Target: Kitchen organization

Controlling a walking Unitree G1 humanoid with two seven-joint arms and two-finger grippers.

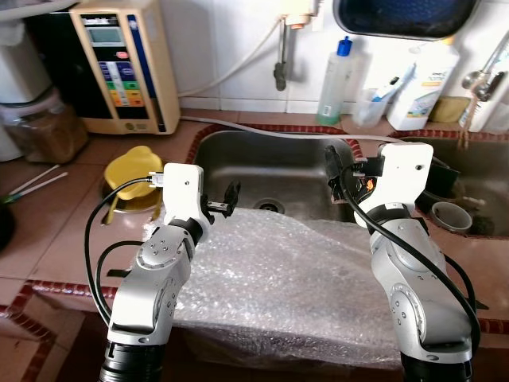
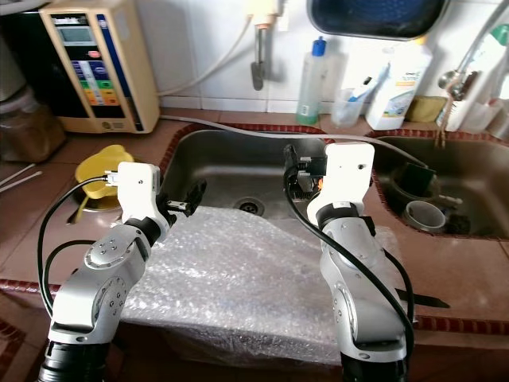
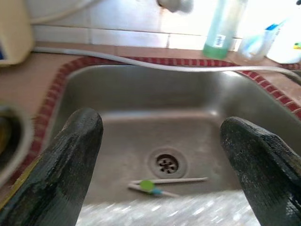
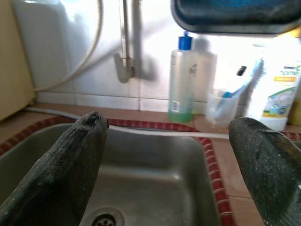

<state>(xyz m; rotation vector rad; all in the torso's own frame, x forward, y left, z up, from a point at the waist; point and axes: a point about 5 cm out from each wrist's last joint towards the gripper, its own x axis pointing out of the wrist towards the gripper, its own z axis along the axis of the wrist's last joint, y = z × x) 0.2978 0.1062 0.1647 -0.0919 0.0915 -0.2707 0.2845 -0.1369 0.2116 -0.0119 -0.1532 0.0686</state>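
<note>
My left gripper (image 3: pixel 162 155) hangs with its two black fingers spread wide and nothing between them, aimed nearly level over the stainless steel sink basin (image 1: pixel 294 163). Through the gap I see the round drain (image 3: pixel 165 164) and, just in front of it, a thin white stick with a green blob and a bluish end (image 3: pixel 160 184) lying flat on the basin floor, probably a toothbrush or stirrer, though I cannot be sure. That looks to me like the stray item worth collecting.

My right gripper (image 4: pixel 169 155) is likewise parted and empty, held higher and pointed at the tiled back wall, so it frames the clear bottle of green liquid with a blue cap (image 4: pixel 181 80) and the plastic cup holding toothbrushes (image 4: pixel 225 106) on the ledge.

A crumpled sheet of clear bubble wrap (image 1: pixel 294 278) drapes over the sink's front edge beneath both arms, probably padding the rim. To my left, a yellow plastic scoop (image 1: pixel 135 171) sits on the brown countertop (image 1: pixel 71 223), near the beige water ioniser (image 1: pixel 123 64).
</note>
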